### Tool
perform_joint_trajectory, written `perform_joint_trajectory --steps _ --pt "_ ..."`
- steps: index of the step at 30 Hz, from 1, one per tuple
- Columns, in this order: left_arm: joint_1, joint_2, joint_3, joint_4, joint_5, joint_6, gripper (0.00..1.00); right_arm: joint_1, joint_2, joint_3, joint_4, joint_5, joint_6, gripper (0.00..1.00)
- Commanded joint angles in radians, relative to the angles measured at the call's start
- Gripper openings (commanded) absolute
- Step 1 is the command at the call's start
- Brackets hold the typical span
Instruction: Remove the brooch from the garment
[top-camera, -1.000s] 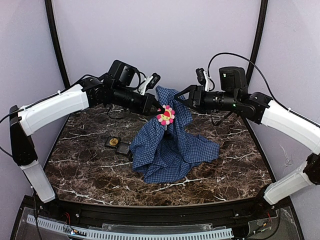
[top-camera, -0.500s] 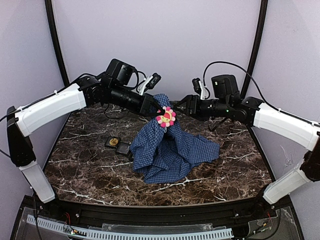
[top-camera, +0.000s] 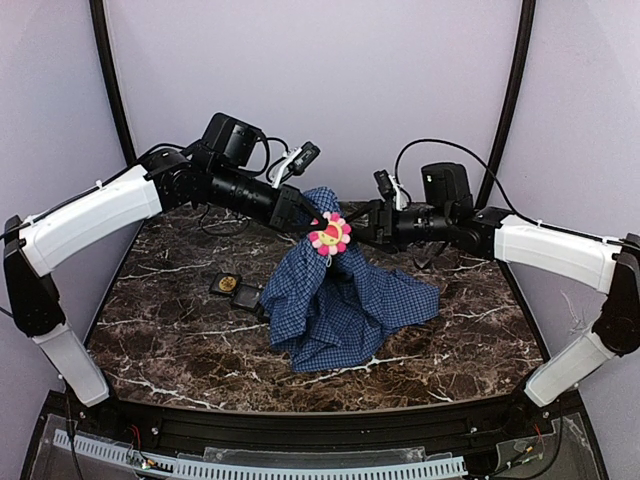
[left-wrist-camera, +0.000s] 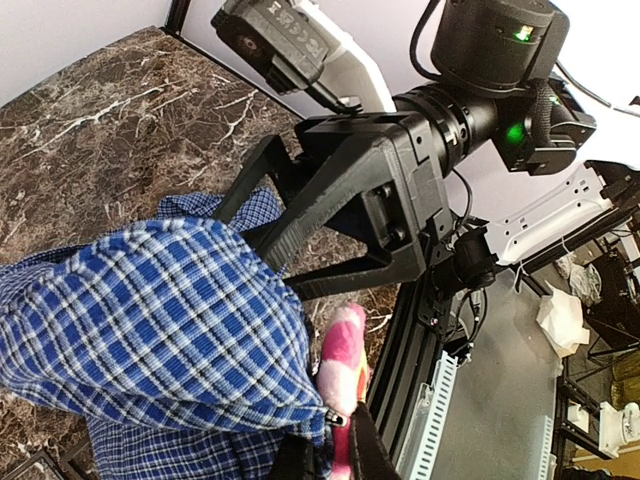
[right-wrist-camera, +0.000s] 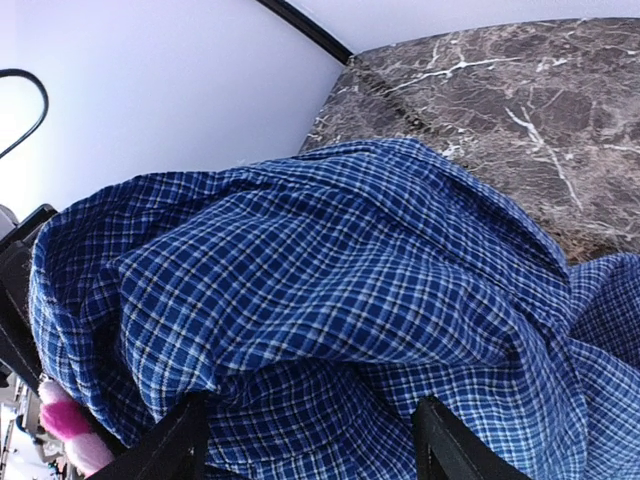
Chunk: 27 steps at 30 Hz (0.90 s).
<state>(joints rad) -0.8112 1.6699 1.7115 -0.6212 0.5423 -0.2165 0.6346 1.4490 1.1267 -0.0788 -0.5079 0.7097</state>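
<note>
A blue checked garment (top-camera: 345, 290) hangs in a peak above the marble table. A pink and yellow flower brooch (top-camera: 329, 234) is pinned near its top. My left gripper (top-camera: 312, 214) is shut on the cloth right beside the brooch and holds the peak up. In the left wrist view my gripper (left-wrist-camera: 328, 455) pinches the cloth next to the pink brooch (left-wrist-camera: 342, 365). My right gripper (top-camera: 353, 222) is open, just right of the brooch, with garment folds (right-wrist-camera: 330, 290) between its fingers (right-wrist-camera: 180, 440). In the right wrist view the brooch (right-wrist-camera: 65, 420) shows only at the lower left edge.
A small black object with a gold disc (top-camera: 228, 284) lies on the table (top-camera: 170, 330) left of the garment. Dark enclosure posts (top-camera: 110, 90) stand at the back corners. The garment's lower folds spread to the front and right.
My right arm has moved left, bringing its open gripper up against the garment by the brooch. My left arm still holds the cloth, shifted slightly.
</note>
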Motion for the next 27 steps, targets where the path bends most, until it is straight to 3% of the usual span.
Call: perform_joint_trajectory --steps 1,11,14,16,21,23,27 --pt "0.003 -0.056 -0.017 -0.005 0.031 0.015 0.01 -0.005 0.039 -0.03 0.189 -0.162 0.073 0.7" --pt "0.003 -0.06 -0.028 -0.009 0.013 0.019 0.01 -0.004 0.069 -0.05 0.399 -0.408 0.153 0.72" --pt "0.003 -0.062 -0.034 -0.005 0.005 0.019 0.01 0.001 0.075 -0.059 0.445 -0.464 0.185 0.69" --pt "0.003 -0.064 -0.04 0.005 0.002 0.017 0.01 0.01 0.082 -0.052 0.431 -0.47 0.173 0.57" --pt "0.01 -0.067 -0.07 0.031 -0.005 -0.005 0.01 0.023 0.099 -0.053 0.448 -0.45 0.178 0.04" --pt "0.025 -0.081 -0.107 0.043 -0.016 -0.027 0.03 0.023 0.093 -0.061 0.45 -0.421 0.177 0.0" --pt "0.064 -0.183 -0.257 0.049 -0.097 -0.063 0.19 0.026 0.06 -0.074 0.376 -0.315 0.123 0.0"
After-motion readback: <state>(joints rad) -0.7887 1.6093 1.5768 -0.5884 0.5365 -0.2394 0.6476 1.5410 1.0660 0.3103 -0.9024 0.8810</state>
